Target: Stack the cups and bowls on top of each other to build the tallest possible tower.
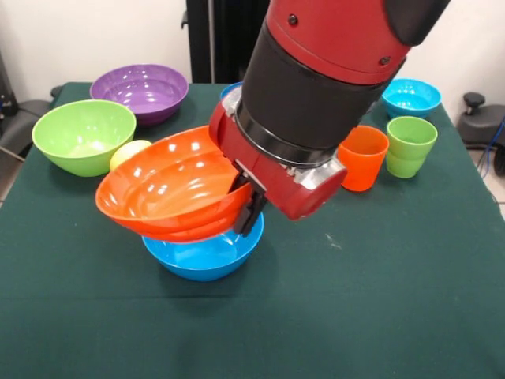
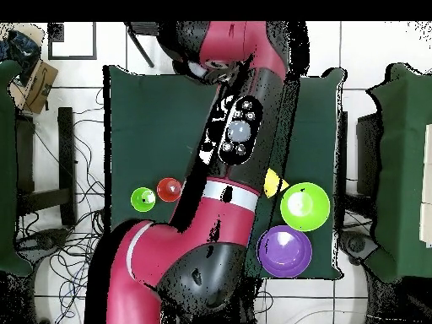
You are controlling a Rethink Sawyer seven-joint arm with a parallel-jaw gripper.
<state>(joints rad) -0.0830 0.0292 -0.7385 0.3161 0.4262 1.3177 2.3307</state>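
An orange bowl point(image 1: 170, 189) is seen tilted at the middle of the front view, its open side turned toward the lower left, held by the pincer above a blue bowl point(image 1: 203, 254) that stands upright on the green table point(image 1: 379, 292). Nothing is seen inside either bowl. At the upper left, a lime green bowl point(image 1: 83, 136) and a purple bowl point(image 1: 140, 92) are set side by side, both empty as far as can be seen. A yellow cup point(image 1: 129, 153) is partly hidden between the lime green bowl and the orange bowl. At the right, an orange cup point(image 1: 362, 157) and a light green cup point(image 1: 409, 145) stand upright and close together, and a turquoise bowl point(image 1: 411, 97) lies behind them near the upper right. A sliver of another blue bowl point(image 1: 230, 91) is glimpsed behind the arm.

In the overhead view, the middle of the table is covered by the arm, so the orange and blue bowls are not shown there; the lime green bowl point(image 2: 305, 206), the purple bowl point(image 2: 284, 251), a yellow edge and the two cups at the left are shown.

The pincer point(image 1: 249, 207) is seen only in the front view, closed narrowly on the right rim of the orange bowl, with one dark finger inside the rim and one outside.
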